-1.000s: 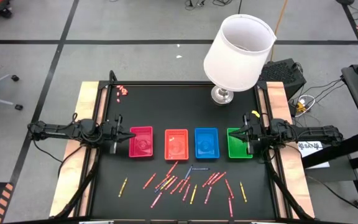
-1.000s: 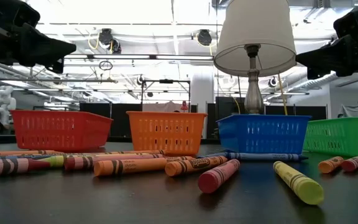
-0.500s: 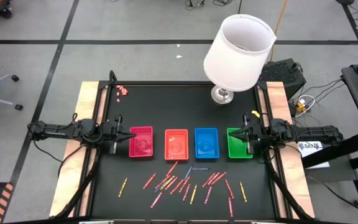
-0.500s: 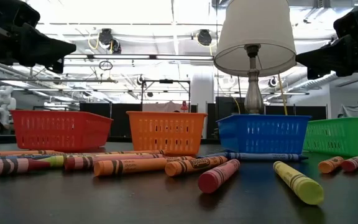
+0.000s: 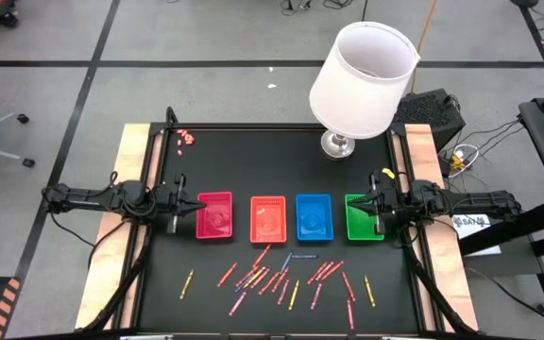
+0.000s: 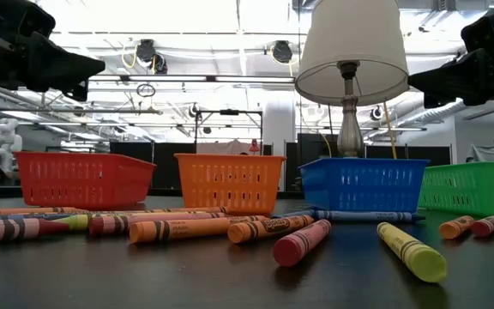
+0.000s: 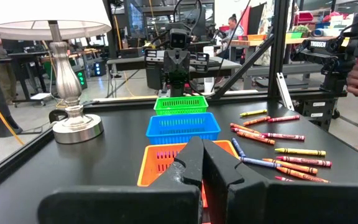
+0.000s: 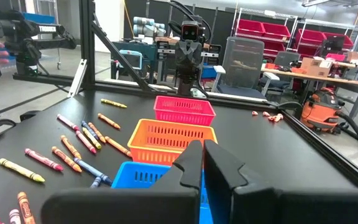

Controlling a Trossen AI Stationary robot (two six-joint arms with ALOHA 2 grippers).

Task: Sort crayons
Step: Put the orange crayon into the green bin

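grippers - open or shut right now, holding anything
Left tool: shut, empty, beside the red basket.
Right tool: shut, empty, over the green basket.

I read the table surface (image 5: 253, 151) as matte black, edged on both long sides by pale wood strips (image 5: 130, 170). Four slotted baskets sit in a row: the red basket (image 5: 214, 216), the orange basket (image 5: 268, 217), the blue basket (image 5: 314, 216) and the green basket (image 5: 359, 218). Near the front edge I see the crayons (image 5: 281, 276), mostly red, orange, pink and yellow, with a few blue; each carries a paper wrapper with black bands. The lamp (image 5: 363, 80) has a white shade on a silver base. Small pink-red bits (image 5: 186, 138) lie toward the far left corner. Both arms are dark.
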